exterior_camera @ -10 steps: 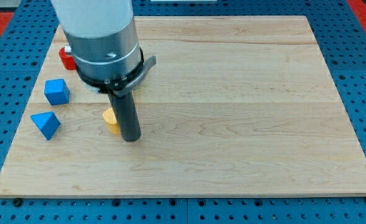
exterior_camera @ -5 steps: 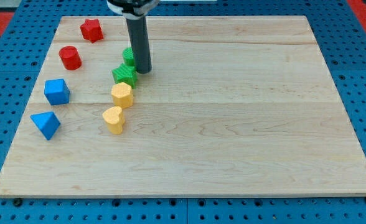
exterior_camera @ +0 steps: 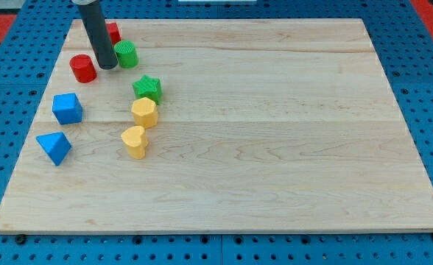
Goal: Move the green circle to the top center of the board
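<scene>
Tip [exterior_camera: 107,67] sits just left of green circle [exterior_camera: 126,54], touching or nearly. No pincer on rod. Top center lies to circle's right.

Wooden board [exterior_camera: 275,147] under coloured blocks [exterior_camera: 144,112]

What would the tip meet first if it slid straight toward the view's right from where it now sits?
My tip would most likely meet the green circle first; it sits close on that side, slightly higher in the view, so contact might be glancing.

Red cylinder [exterior_camera: 82,68], green star [exterior_camera: 147,87], two yellow blocks [exterior_camera: 143,113] [exterior_camera: 134,141] — blue cube [exterior_camera: 67,108], blue triangle [exterior_camera: 54,147].
</scene>
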`<state>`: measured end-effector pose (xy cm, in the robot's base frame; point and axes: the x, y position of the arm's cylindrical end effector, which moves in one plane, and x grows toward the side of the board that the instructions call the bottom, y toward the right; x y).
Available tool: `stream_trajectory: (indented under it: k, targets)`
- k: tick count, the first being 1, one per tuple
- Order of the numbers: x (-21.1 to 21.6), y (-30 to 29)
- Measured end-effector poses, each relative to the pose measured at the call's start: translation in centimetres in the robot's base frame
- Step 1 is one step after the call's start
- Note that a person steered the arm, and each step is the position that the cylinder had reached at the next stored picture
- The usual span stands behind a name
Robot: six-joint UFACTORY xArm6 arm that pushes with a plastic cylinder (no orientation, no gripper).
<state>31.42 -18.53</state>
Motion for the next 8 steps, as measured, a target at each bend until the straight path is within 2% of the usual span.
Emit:
stream_trajectory:
  k: [1,2,3,4,5,6,7,8]
  targets:
    - [-0.4,7.2]
    - [-1.0,8.5]
    - [-1.1,1.0]
    - [-2.8,-0.2]
    - [-3.5,6.6]
    - [-5.3,8.9]
    - [-6.6,3.6]
    - [-6.9,8.9]
